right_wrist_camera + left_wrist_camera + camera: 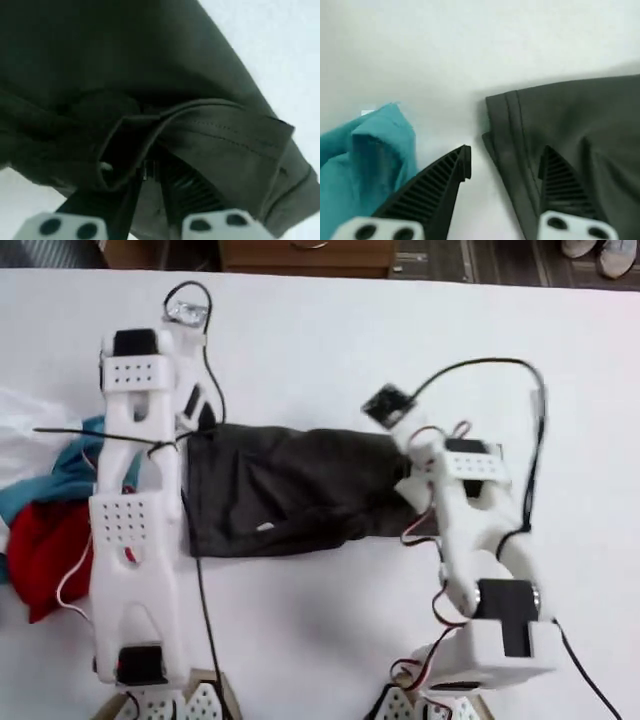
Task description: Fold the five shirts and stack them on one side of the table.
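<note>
- Right gripper (156, 176): we see its jaws nearly closed, pinching a folded hem of the dark shirt (150, 75). The fabric bunches up between and over the fingers.
- In the high view the right gripper (412, 492) sits at the right end of the dark shirt (290, 490).
- Left gripper (506, 160): jaws spread wide, nothing between them but bare table and the shirt's edge. One finger (555, 175) is over the dark shirt (570, 125) near its stitched corner. The other is over the table (445, 50), just beside the teal shirt (365, 160). We cannot tell whether either finger touches down.
- From above, the left gripper (197, 410) is at the dark shirt's far left corner.
- The dark shirt lies in a rumpled band across the middle of the table (300, 340), between the two arms.
- The teal shirt (70, 465) is heaped at the left edge, partly under the left arm. A red shirt (45, 550) touches it on the near side, and a white cloth (20, 425) lies on the far side.
</note>
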